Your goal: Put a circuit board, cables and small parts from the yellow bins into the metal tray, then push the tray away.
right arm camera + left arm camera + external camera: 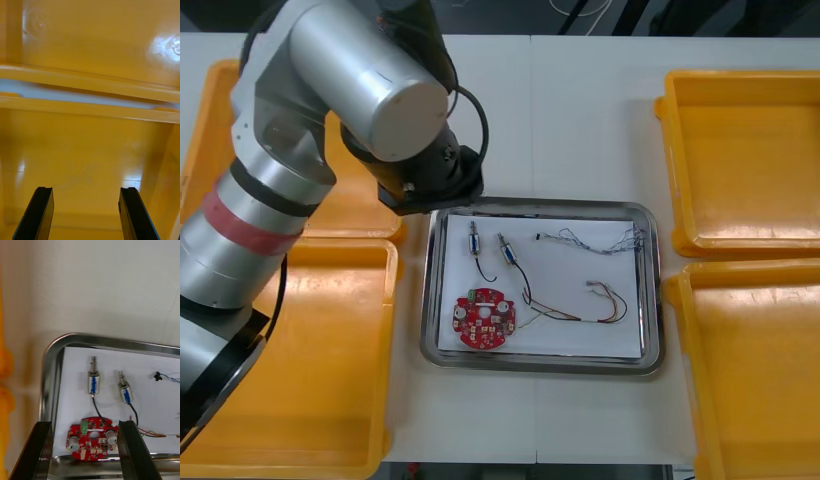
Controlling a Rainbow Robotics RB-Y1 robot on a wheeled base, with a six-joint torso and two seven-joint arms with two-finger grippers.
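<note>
Near the tray's [540, 206] upper-left corner your left tool [84, 423] hangs open, empty; an off-centre push could skew the tray. Over a bin [90, 56] your right tool [87, 189] gapes empty.

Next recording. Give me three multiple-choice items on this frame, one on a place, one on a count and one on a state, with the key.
1. Where does the round red circuit board lie?
A. In a yellow bin at the left
B. In the white-lined metal tray, at its near left corner
C. On the bare table

2. How many small metal parts lie in the tray?
A. One
B. Two
C. Four

3. How is the left gripper set?
A. Shut on the board
B. Shut on a cable
C. Open, gripping nothing

Key: 1 B, the board rests on the tray's white inside. 2 B, two lie side by side beyond the board. 3 C, its black fingers stand apart over the tray. The right gripper is open over a yellow bin.
</note>
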